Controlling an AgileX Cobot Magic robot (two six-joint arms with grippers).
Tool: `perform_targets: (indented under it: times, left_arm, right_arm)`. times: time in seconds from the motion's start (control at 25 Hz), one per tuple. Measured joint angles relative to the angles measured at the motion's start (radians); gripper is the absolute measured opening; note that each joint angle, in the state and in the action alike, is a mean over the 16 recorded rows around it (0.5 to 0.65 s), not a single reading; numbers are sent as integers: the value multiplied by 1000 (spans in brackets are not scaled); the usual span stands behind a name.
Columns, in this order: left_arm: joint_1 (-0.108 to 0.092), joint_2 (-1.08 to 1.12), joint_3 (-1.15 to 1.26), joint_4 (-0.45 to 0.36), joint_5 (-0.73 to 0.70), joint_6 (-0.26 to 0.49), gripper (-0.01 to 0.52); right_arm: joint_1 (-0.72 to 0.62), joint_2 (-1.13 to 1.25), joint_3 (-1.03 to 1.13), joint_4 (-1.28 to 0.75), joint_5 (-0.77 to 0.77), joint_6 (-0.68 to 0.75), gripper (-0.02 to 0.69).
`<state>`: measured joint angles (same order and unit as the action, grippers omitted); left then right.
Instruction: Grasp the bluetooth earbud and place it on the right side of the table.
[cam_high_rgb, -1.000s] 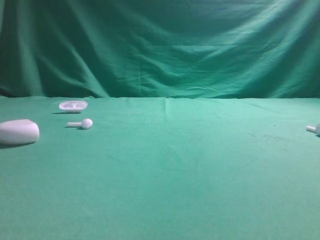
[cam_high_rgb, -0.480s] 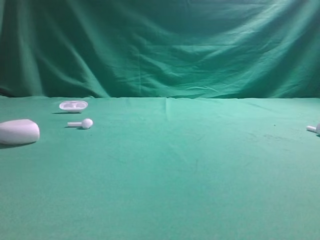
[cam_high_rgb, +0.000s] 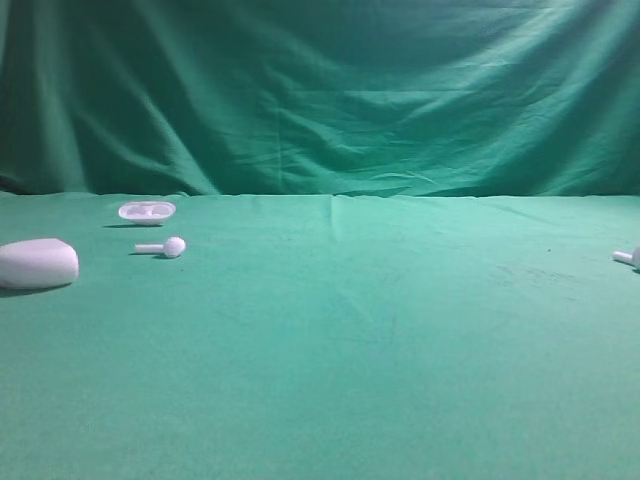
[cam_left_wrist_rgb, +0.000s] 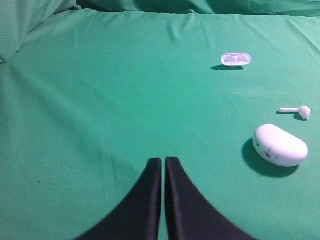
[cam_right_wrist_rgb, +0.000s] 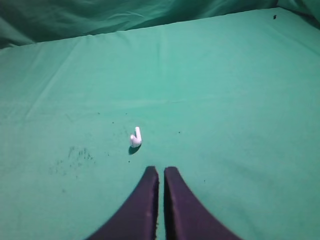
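Note:
The bluetooth earbud (cam_right_wrist_rgb: 135, 137) lies on the green table (cam_high_rgb: 380, 340), a small white piece with a short stem. In the high view the earbud (cam_high_rgb: 626, 257) sits at the far right edge, partly cut off. My right gripper (cam_right_wrist_rgb: 161, 170) hangs just short of it, slightly to its right, shut and empty. My left gripper (cam_left_wrist_rgb: 163, 161) is shut too, with nothing between its fingers, well left of the white objects. Neither gripper shows in the high view.
A twin earbud with a long thin stem (cam_high_rgb: 165, 246) (cam_left_wrist_rgb: 298, 111) lies at the left. Behind it is a shallow oval case tray (cam_high_rgb: 147, 210) (cam_left_wrist_rgb: 235, 59). A rounded white case (cam_high_rgb: 38, 263) (cam_left_wrist_rgb: 279, 145) sits at the left edge. A green backdrop (cam_high_rgb: 330, 90) hangs behind.

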<state>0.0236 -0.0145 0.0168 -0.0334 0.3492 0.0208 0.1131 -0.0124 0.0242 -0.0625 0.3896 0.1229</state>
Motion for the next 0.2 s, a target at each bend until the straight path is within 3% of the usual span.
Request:
perform_targets:
  times: [0.2]
  left_arm:
    - [0,0,0,0,0,0,0]
  right_arm:
    - [0,0,0,1,0,0,0]
